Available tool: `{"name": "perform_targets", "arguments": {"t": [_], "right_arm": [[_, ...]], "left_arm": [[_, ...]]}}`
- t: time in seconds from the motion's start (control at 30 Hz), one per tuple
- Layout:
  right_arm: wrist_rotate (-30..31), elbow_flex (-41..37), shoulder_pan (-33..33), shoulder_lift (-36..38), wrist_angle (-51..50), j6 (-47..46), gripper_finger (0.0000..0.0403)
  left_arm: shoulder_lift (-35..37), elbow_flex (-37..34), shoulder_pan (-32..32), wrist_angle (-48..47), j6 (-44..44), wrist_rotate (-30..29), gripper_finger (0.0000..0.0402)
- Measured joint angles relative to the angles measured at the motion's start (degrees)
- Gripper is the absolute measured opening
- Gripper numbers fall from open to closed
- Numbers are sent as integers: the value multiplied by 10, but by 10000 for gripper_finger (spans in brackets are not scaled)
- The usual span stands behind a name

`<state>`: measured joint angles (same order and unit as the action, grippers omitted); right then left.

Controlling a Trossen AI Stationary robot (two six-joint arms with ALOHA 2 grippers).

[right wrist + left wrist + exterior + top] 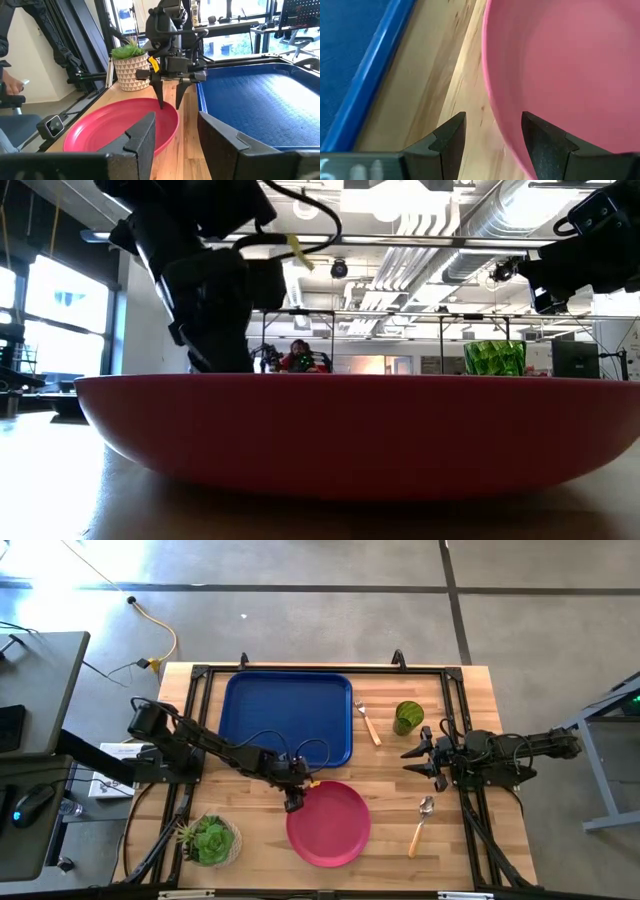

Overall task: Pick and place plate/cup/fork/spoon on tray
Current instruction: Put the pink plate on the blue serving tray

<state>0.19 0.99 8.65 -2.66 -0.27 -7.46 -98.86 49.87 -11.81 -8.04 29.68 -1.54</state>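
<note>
- The left pincer (293, 802) is down at the plate (329, 823), right at the rim on the side nearest the tray (286, 719). Its fingers (451, 140) are apart and straddle that rim, one over the bare counter (470, 700) and one over the plate's inside; no squeeze on it that shows.
- The plate sits flat on the counter just off the tray's near long edge, not on the tray.
- The tray has nothing on it.
- The right pincer (414, 762) hangs well off to the plate's other side, fingers apart, holding nothing.
- The fork (368, 723) lies on the counter just beside the tray's short edge, and the cup (407, 717) stands a bit past it.
- The spoon (421, 824) lies on the counter beside the plate, on the side away from the potted succulent (209, 839).
</note>
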Motion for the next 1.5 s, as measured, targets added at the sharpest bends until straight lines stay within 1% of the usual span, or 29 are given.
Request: {"name": "perform_targets", "arguments": {"t": [0.2, 0.3, 0.53, 0.6, 0.7, 0.97, 1.03, 1.17, 1.5], "right_arm": [[0, 0, 0, 0, 0, 0, 138], [0, 0, 0, 0, 0, 0, 138], [0, 0, 0, 0, 0, 0, 138], [0, 0, 0, 0, 0, 0, 138], [0, 0, 0, 0, 0, 0, 138], [0, 0, 0, 0, 0, 0, 138], [0, 0, 0, 0, 0, 0, 138], [0, 0, 0, 0, 0, 0, 138], [0, 0, 0, 0, 0, 0, 138]], "left_arm": [[-11, -1, 0, -5, 8, 0, 182], [-22, 0, 0, 10, 19, -2, 181], [-24, 0, 0, 8, 31, -7, 177], [-25, 0, 0, 8, 32, -7, 166], [-25, 0, 1, 7, 42, -10, 134], [-25, 0, 1, 18, 72, 4, 18], [-25, 1, 0, 29, 77, 14, 10], [-26, 0, 0, 56, 88, 29, 10], [-24, -1, 1, 99, 121, 19, 3]]}}
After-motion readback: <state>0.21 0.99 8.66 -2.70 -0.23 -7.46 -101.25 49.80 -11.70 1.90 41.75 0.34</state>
